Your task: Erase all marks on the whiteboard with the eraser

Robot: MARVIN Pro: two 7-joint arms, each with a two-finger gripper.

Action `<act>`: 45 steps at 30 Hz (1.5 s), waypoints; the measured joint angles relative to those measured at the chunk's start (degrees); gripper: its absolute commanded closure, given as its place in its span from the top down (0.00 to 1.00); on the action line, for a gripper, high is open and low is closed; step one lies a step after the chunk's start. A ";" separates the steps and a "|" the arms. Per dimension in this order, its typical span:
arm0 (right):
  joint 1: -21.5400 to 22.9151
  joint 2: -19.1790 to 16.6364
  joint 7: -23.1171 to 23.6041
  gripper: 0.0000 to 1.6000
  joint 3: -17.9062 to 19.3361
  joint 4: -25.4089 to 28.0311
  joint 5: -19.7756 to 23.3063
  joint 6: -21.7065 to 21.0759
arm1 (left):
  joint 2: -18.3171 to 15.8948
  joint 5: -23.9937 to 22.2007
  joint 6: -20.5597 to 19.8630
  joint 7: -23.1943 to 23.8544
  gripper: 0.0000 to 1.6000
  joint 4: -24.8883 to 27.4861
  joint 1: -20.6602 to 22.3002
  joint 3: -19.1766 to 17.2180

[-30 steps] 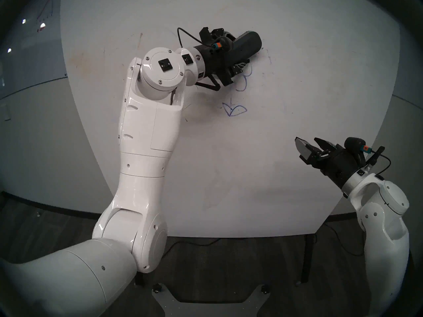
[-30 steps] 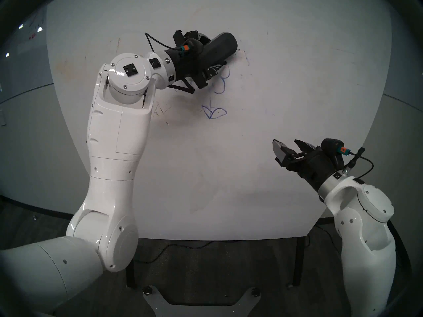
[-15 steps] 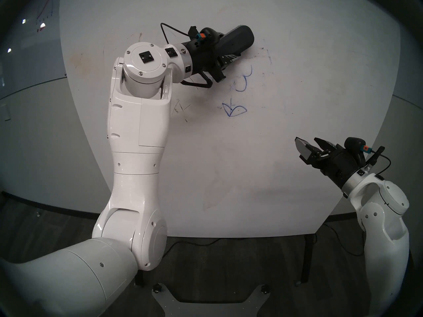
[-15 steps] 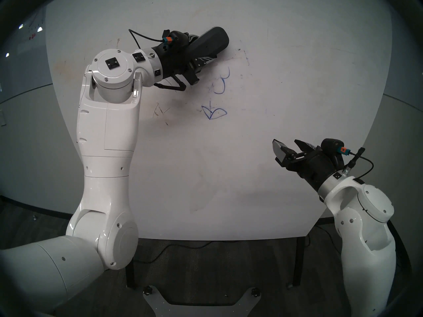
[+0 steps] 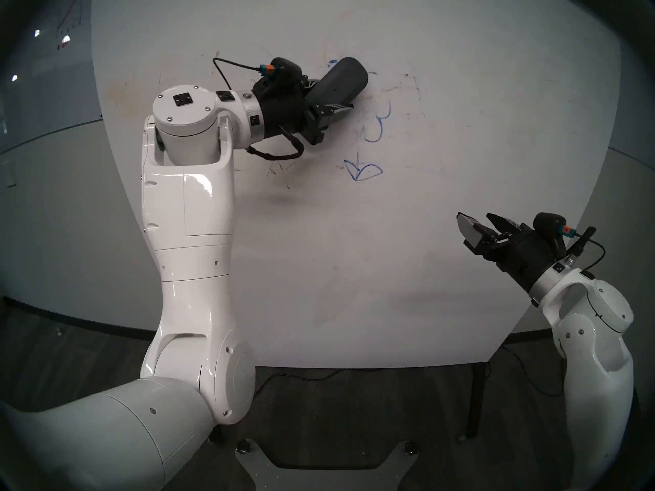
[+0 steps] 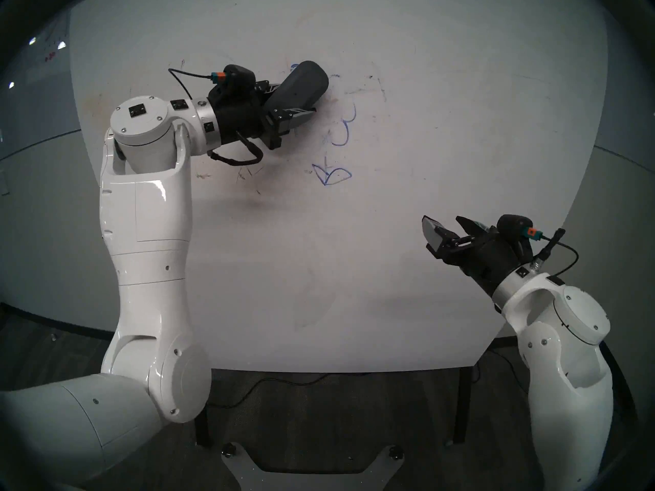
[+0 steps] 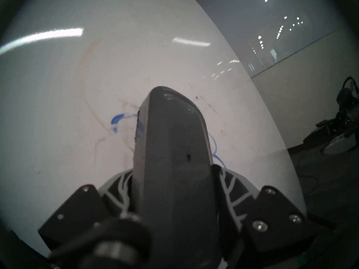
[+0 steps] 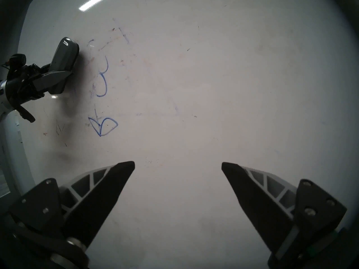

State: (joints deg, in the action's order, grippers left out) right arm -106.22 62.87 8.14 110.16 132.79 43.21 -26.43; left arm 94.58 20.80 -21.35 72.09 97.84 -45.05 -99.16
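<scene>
Scuffed and smudged, the whiteboard carries blue marks; the left gripper clamps the eraser against it, upper left of them; the right gripper hangs with fingers wide apart, empty.

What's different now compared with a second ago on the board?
The left gripper, shut on the eraser, slid left across the whiteboard and rolled, so the eraser now tilts more steeply. That uncovered a blue smear at its upper end and more of the petal curves. The leaves look unchanged, and the right gripper stayed open and still.
</scene>
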 measured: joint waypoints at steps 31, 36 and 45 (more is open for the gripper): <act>0.00 0.00 0.00 1.00 0.00 -0.01 0.00 0.00 | 0.52 2.90 10.00 -2.08 0.00 20.83 -20.71 2.07; 0.01 0.00 0.00 1.00 0.00 -0.01 0.00 0.00 | 0.87 3.78 15.38 -7.30 0.00 21.90 -25.14 3.56; 0.01 0.00 0.01 1.00 0.00 -0.02 0.00 0.00 | -0.47 0.57 20.00 -15.37 0.00 22.71 -31.98 5.84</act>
State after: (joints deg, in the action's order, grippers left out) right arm -106.22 62.87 8.16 110.15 132.78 43.21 -26.43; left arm 94.11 21.37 -1.35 56.73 120.54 -77.03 -93.32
